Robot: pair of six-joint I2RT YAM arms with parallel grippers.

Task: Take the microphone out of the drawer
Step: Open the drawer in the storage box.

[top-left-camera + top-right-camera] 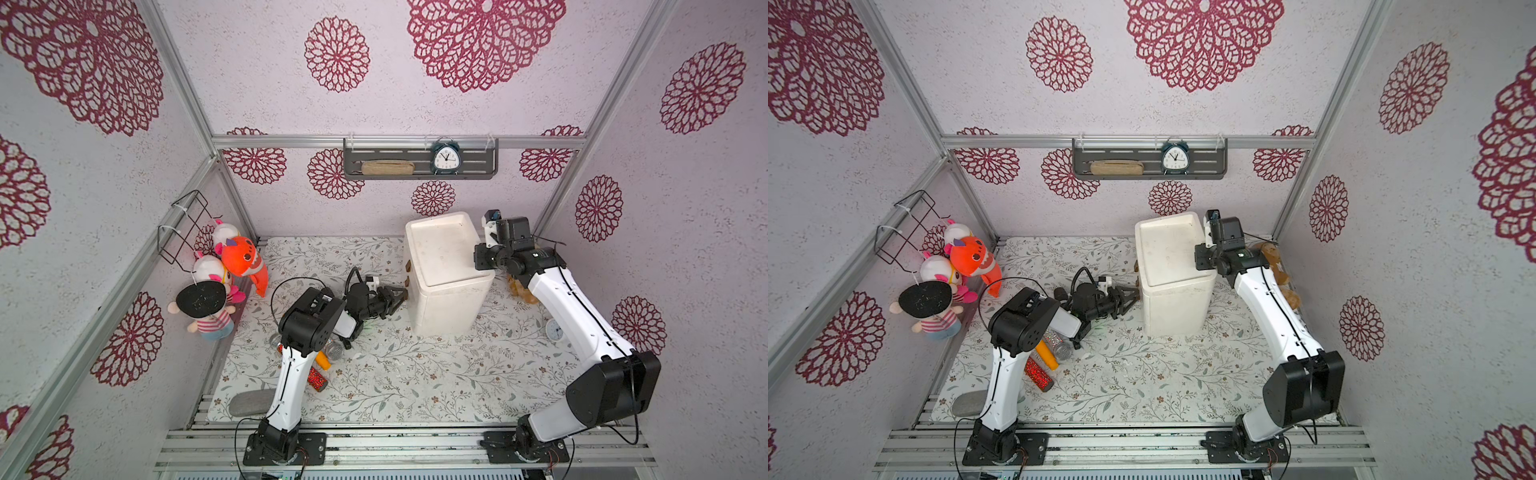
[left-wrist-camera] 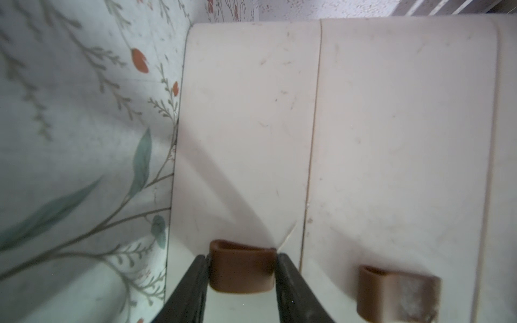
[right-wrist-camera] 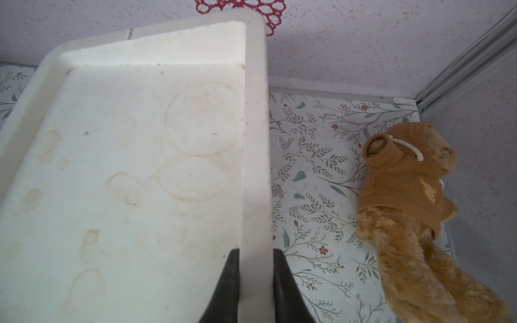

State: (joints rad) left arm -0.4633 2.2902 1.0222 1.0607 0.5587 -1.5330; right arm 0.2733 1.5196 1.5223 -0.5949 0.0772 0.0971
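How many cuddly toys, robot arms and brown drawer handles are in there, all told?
Cuddly toys: 5 (two white-and-pink, one orange, one black-haired doll, one brown teddy)
Robot arms: 2 (left, right)
Brown drawer handles: 2
Total: 9

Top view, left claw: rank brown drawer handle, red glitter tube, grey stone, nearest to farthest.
1. brown drawer handle: between the fingers of the left claw.
2. red glitter tube: back toward the robot, lying on the floral mat.
3. grey stone: farther back still, at the mat's front-left corner.
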